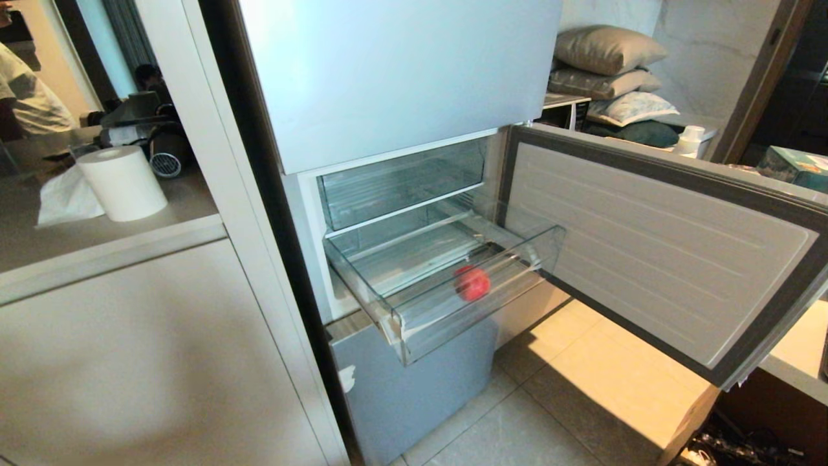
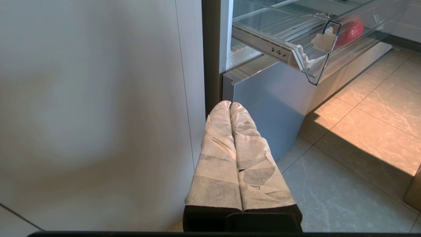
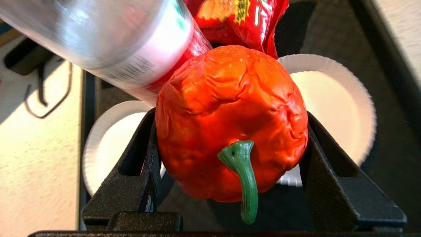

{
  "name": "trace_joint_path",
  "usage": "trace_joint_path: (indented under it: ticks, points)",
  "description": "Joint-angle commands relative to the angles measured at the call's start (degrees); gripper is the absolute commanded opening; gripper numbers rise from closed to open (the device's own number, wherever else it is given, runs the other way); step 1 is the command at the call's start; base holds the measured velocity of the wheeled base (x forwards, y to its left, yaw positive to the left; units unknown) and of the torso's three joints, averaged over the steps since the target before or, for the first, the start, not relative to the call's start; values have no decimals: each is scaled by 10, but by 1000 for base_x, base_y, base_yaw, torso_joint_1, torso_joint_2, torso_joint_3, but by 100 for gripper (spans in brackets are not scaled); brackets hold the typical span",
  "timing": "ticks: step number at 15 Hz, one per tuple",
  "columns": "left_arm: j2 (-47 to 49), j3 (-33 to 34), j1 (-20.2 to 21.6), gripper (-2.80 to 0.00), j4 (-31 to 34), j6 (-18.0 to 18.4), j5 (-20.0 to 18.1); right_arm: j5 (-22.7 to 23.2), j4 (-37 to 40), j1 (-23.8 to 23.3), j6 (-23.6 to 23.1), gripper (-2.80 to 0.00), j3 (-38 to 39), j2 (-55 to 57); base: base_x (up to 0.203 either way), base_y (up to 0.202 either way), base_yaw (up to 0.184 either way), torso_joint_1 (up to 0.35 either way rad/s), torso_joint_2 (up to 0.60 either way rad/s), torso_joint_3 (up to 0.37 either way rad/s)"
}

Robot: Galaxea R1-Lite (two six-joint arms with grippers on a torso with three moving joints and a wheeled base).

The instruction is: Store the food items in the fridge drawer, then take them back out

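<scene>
Cabinet panel (image 1: 149, 362) is seen at far left in the head view, paper roll (image 1: 121, 183) on the counter above it. Left gripper (image 2: 230, 106) is parked low beside the panel, its wrapped fingers (image 2: 218, 158) pressed together, nothing held. Fridge drawer (image 1: 414, 323) is pulled out mid-frame, clear plastic; red fruit (image 1: 472, 283) lies inside near the front lip, toward the drawer's right end. Open fridge door (image 1: 653, 252) stands to the right.

Right gripper (image 3: 230, 158) is out of the head view; in its wrist view the black fingers (image 3: 138, 161) are clamped on the orange fruit (image 3: 230, 112), one per side at its widest part. Skin is wrinkled and dimpled, green stem (image 3: 245, 177) points toward the camera. White plates (image 3: 332, 98), a clear bottle (image 3: 108, 39) and a red snack bag (image 3: 240, 16) are seen below.

Fruit is judged light, likely hollow and a bit squashy, surface glossy, so slippage is possible. Grip across the middle is judged best; the stem is too thin to hold. One fruit is stored, one is not yet in.
</scene>
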Motion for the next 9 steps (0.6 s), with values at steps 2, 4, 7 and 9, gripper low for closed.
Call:
trace_joint_path:
  ticks: [2, 4, 7, 9]
  points:
    - [1, 1, 0, -280, 0, 0, 0, 2, 5, -3, 4, -280, -28, 40, 0, 0, 0, 0, 0, 0]
    - [1, 1, 0, -280, 0, 0, 0, 4, 23, -7, 4, -280, -27, 40, 0, 0, 0, 0, 0, 0]
    - [1, 1, 0, -280, 0, 0, 0, 5, 28, -13, 3, -280, -27, 40, 0, 0, 0, 0, 0, 0]
    - [1, 1, 0, -280, 0, 0, 0, 4, 28, -17, 3, -280, -27, 39, 0, 0, 0, 0, 0, 0]
